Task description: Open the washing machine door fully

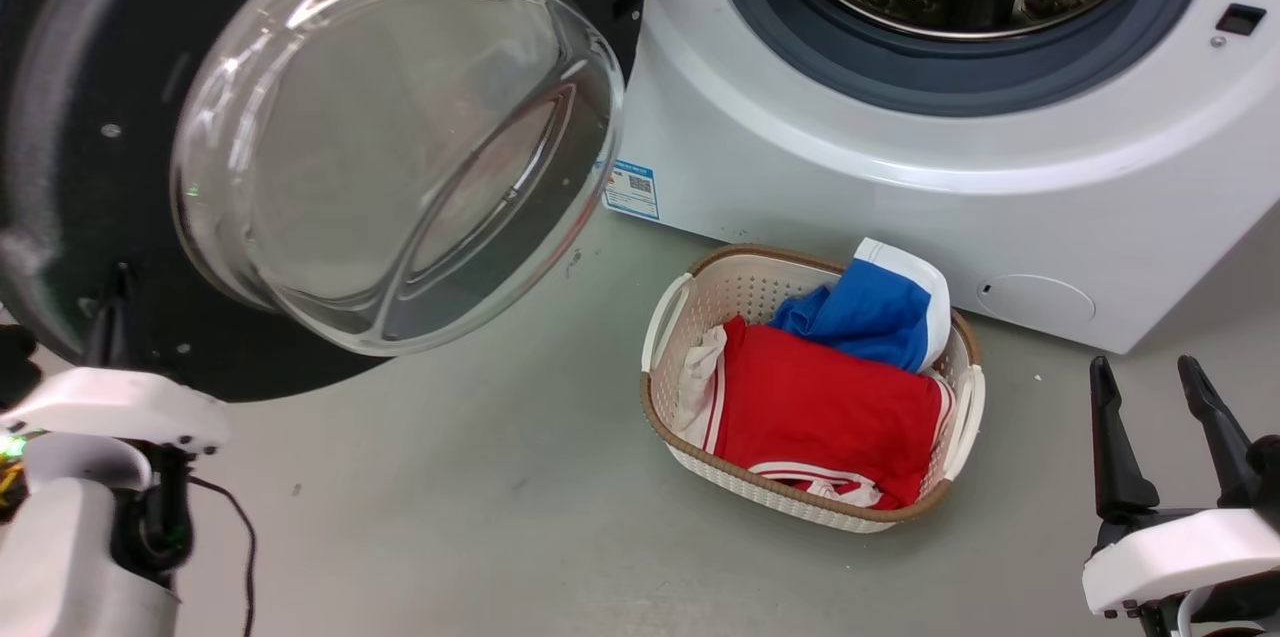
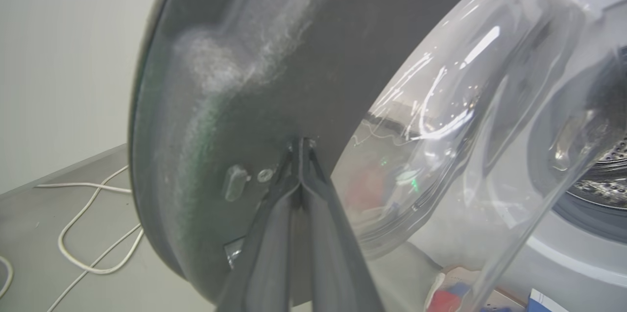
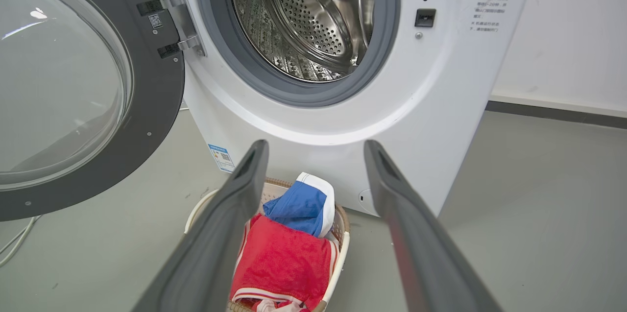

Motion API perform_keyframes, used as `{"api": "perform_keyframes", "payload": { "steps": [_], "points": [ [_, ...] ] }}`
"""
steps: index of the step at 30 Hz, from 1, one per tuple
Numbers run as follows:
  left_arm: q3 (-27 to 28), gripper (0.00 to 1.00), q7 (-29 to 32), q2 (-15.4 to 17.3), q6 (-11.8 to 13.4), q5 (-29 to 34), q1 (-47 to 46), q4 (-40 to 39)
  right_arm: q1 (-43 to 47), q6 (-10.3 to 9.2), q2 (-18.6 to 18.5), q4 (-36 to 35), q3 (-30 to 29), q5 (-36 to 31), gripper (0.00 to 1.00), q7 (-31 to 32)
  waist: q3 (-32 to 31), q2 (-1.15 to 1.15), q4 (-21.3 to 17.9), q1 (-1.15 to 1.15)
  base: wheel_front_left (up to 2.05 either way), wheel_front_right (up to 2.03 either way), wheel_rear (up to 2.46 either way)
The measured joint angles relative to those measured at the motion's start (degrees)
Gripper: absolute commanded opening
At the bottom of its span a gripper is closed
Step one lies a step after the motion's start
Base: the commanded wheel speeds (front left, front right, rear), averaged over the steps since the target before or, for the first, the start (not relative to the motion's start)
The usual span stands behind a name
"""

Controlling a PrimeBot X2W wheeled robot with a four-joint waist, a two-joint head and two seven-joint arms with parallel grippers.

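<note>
The washing machine door [image 1: 90, 117] stands swung out to the left of the white washing machine [image 1: 800, 177], its clear glass bowl [image 1: 400, 127] bulging toward me. My left gripper [image 1: 113, 277] is shut with nothing in it, and its tips [image 2: 301, 144] rest against the door's black inner face near the lower rim. In the right wrist view the door [image 3: 156, 82] hangs from its hinge [image 3: 181, 23] beside the open steel drum [image 3: 303, 18]. Low at the right, away from the machine, my right gripper [image 1: 1165, 382] is open and empty.
A white woven-look laundry basket [image 1: 665, 317] with red and blue clothes [image 1: 830, 397] sits on the grey floor in front of the machine, between the two arms. A white cable [image 2: 88, 233] lies on the floor beyond the door's outer edge, near a pale wall.
</note>
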Motion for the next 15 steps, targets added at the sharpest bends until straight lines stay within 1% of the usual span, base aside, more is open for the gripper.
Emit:
{"api": "perform_keyframes", "payload": {
  "steps": [3,9,12,15],
  "points": [
    [1.04,0.0,-0.67,1.12,-0.87,-0.09,-1.93,3.45,-0.35,0.0,0.01,0.11,-0.04,-0.15,1.0,-0.08,0.59,0.0,-0.72,0.0,0.0,0.0,0.0],
    [2.44,0.0,-1.58,1.46,-2.33,0.2,-3.59,7.9,-0.4,0.01,0.01,0.65,0.04,-0.02,1.0,-0.49,0.54,0.0,-1.36,0.0,0.0,0.0,0.0],
    [2.75,0.0,-1.62,0.99,-2.41,1.27,-3.45,8.14,-0.4,0.0,0.0,1.1,0.04,0.25,1.0,-0.92,-0.03,0.0,-1.35,0.0,0.0,0.0,0.0],
    [3.3,0.0,-1.67,0.26,-2.38,3.33,-2.01,5.66,-0.36,0.01,0.01,1.64,0.14,0.54,1.0,-1.24,-0.75,0.0,-1.24,0.0,0.0,0.0,0.0]
  ]
}}
